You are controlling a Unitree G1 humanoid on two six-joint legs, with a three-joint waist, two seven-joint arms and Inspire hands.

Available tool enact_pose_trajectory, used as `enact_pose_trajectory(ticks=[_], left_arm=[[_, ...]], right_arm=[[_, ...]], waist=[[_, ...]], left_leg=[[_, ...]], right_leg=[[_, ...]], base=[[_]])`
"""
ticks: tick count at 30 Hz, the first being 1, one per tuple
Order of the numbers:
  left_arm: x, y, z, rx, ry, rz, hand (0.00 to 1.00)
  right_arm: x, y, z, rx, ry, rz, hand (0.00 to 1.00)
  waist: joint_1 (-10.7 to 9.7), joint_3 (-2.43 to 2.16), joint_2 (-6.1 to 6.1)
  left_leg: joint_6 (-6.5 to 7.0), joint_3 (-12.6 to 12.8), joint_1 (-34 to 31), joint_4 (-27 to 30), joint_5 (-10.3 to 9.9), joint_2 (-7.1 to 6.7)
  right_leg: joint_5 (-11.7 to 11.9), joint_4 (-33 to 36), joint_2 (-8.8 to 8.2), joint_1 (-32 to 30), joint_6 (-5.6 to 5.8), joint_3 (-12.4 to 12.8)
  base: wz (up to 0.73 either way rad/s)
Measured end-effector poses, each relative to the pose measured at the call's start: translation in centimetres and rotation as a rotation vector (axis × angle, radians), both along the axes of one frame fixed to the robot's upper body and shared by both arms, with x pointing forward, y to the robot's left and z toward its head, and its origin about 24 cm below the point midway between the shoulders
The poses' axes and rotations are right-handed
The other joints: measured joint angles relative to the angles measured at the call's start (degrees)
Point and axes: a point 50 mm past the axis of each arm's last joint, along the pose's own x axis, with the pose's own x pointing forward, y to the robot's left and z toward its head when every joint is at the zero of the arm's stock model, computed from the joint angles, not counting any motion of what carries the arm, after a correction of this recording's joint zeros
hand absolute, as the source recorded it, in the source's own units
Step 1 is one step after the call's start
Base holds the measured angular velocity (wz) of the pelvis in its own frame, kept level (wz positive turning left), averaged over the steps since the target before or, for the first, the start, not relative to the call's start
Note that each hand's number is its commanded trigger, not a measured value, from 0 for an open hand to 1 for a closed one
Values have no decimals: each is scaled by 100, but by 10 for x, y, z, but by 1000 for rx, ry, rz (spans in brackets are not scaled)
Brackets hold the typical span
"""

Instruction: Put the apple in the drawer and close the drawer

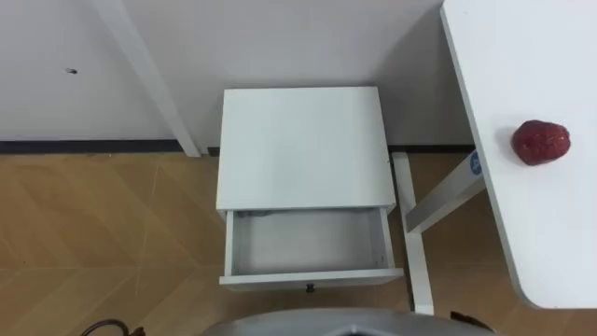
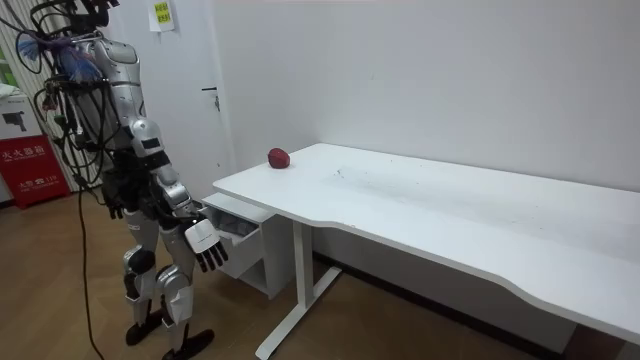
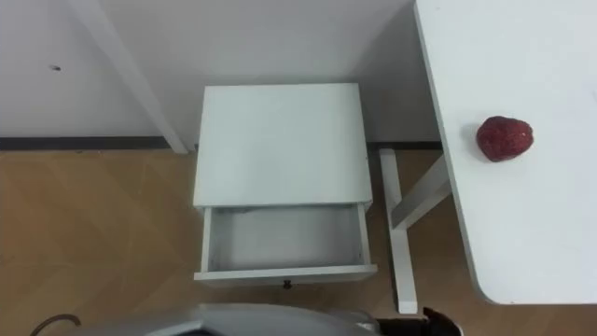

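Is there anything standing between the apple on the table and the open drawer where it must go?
Nothing visible does. The apple lies alone on the white table. The drawer of the cabinet beside the table is open and empty, with nothing over it.

A: Light bright and even, falling from overhead. The white table (image 1: 541, 233) and the cabinet (image 1: 298, 140) top are the brightest surfaces.
B: Shadows?
A: Soft ones. A grey patch on the wall (image 1: 280, 37), far side, between cabinet and table. The drawer (image 1: 308, 241) is duller inside. The apple (image 1: 540, 142) throws a faint shadow.
B: Room view?
A: Dim under the table, with shade on the wall below it.
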Motion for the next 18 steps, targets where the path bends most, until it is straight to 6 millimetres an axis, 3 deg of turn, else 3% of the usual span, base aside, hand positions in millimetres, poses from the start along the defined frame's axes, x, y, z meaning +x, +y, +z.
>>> enact_pose_trajectory(ticks=[5,11,14,18], left_arm=[[2,-1,0,-4,-8,0,0],[2,-1,0,-13,-41,69,0],[-4,4,1,2,-46,113,0],[-9,12,3,37,-50,154,0]], right_arm=[[5,0,0,7,-27,-30,0],[3,-2,1,46,-104,-338,0],[5,-11,4,68,-212,-668,0],[-2,-26,8,80,-349,-1157,0]], waist=[[32,-5,-6],[6,1,-49],[-49,6,-73],[-266,21,-84]], left_leg=[[0,38,3,0,0,4],[0,173,50,-12,0,16],[-6,270,117,-25,-4,27],[-9,299,162,-26,-9,38]], right_leg=[[0,15,8,-14,0,74],[3,103,16,-48,1,174],[6,112,30,-36,-3,233],[5,113,42,11,-4,227]], base=[[-3],[-9],[-15],[1]])
